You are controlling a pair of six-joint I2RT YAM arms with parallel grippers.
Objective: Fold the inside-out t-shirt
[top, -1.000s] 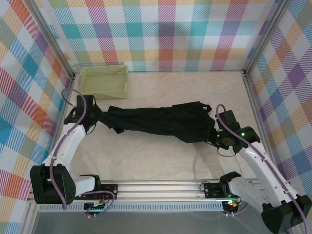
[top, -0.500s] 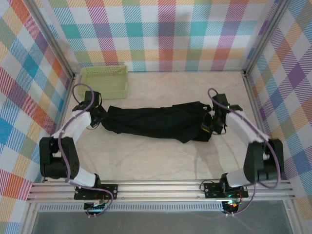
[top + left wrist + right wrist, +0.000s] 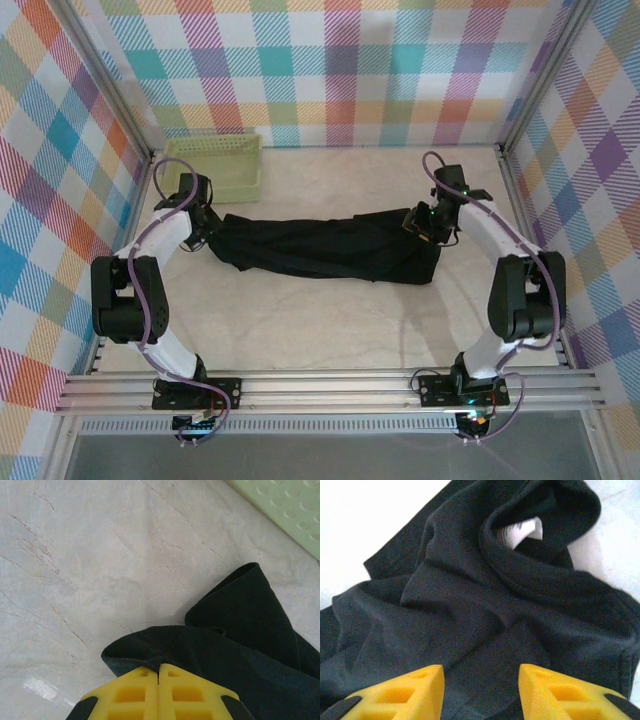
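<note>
2 arms are reaching across the pale marbled worktop (image 3: 320, 330), 1 at each end of the inside-out t-shirt (image 3: 320, 245). This black garment is lying as a long, rumpled band running left to right across the middle of the worktop, with its left end narrowing to a bunched point and its right end spreading wider. The left fingers (image 3: 207, 230) are sitting at the garment's left tip; in the left wrist view these left fingers (image 3: 150, 690) are pressing fully together, yellow pad against yellow pad, and are pinching the dark fold of cloth (image 3: 200, 650) that is emerging directly at their tips. The right fingers (image 3: 425, 222) are hanging over the garment's right end; in the right wrist view the right fingers (image 3: 432, 677) are standing apart with a clear gap between the 2 pads, gripping nothing, while the cloth (image 3: 470, 605) is lying in folds beneath and between them. 1 small white tag (image 3: 522, 530) is showing inside a rolled fold beyond the right fingers. 1 pale yellow-green lattice basket (image 3: 213, 165) is resting at the far left corner of the worktop, near the left fingers but apart from the garment, and its perforated edge (image 3: 290, 505) is appearing at the upper right of the left wrist view.
</note>
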